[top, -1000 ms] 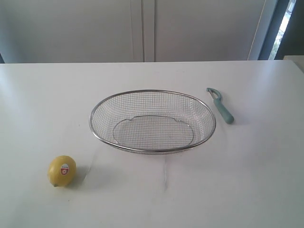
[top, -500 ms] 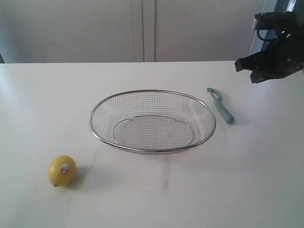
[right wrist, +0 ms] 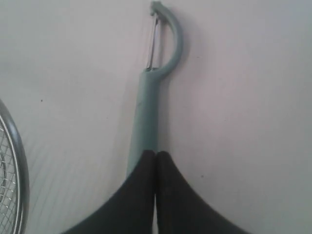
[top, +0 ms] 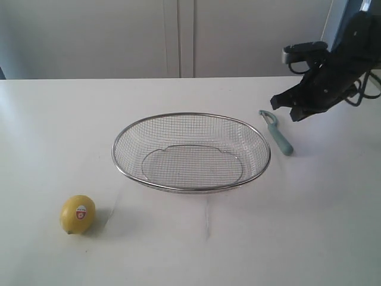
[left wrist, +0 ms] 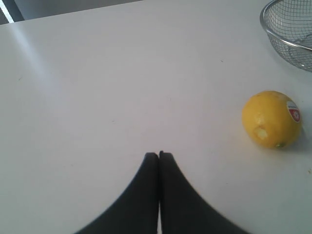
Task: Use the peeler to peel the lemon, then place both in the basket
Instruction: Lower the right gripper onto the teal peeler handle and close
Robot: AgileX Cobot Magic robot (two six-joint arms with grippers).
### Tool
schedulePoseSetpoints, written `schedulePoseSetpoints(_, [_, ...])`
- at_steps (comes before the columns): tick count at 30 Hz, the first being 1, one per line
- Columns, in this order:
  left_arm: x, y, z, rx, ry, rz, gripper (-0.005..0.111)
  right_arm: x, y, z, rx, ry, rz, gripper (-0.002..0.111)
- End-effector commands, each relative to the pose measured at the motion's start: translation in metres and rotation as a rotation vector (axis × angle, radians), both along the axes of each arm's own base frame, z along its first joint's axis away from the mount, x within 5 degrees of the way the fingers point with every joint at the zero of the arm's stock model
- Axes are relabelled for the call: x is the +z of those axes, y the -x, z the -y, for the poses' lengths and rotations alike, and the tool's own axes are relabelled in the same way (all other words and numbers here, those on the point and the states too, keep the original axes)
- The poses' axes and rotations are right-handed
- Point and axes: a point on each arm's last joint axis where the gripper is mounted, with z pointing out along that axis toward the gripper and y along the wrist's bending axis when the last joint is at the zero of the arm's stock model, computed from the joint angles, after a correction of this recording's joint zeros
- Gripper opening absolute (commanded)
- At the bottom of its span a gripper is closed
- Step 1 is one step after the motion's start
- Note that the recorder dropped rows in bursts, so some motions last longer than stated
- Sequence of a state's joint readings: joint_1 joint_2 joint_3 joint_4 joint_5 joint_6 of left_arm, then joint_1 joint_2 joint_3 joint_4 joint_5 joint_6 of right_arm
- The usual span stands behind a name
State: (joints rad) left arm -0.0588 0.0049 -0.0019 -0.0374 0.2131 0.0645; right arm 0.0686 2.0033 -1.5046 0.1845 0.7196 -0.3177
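The white table (top: pixel 309 226) carries the basket (top: pixel 191 189) at its middle, upright and with nothing in it; the lemon (top: pixel 77 214) lies on the near left of the table, well apart from the basket, its red-and-white sticker facing up and forward; the peeler (top: pixel 278 136) lies flat just right of the basket's far right rim, clear of the wire, its blade head at the far end and its teal handle pointing nearer and slightly right; the right gripper (top: pixel 284 109) hangs just above and to the right of the blade head, its arm coming in from the far right edge; in the right wrist view its fingers (right wrist: pixel 168 195) are pressed together with no gap, holding nothing, their tips over the peeler's handle (right wrist: pixel 147 114), and whether they touch it cannot be told; the left gripper (left wrist: pixel 159 155) is likewise pinched together and empty, over bare table, the lemon (left wrist: pixel 271 119) off to one side.
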Motion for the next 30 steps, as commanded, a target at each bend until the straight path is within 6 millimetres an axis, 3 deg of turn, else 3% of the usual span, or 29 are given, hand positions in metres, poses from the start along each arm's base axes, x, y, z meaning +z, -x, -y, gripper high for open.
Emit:
schedulePoseSetpoints(1, [0.0,0.0,0.001,-0.006,0.01,0.005,0.0,-0.011,-0.004,-0.013,0.067,0.02,0.009,0.0])
schedulePoseSetpoints(5, [0.0,0.0,0.001,-0.006,0.01,0.005,0.0,-0.012,-0.008,-0.017,0.073,0.027,0.05,0.01])
schedulePoseSetpoints(12, [0.0,0.0,0.001,-0.006,0.01,0.005,0.0,-0.025,-0.013,-0.017,0.094,0.045,0.061,0.046])
schedulePoseSetpoints(14, [0.0,0.0,0.001,-0.006,0.01,0.005,0.0,-0.033,-0.015,-0.017,0.092,0.045,0.053,0.051])
schedulePoseSetpoints(30, [0.0,0.0,0.001,-0.006,0.01,0.005,0.0,-0.041,-0.023,-0.017,0.076,0.048,0.113,0.051])
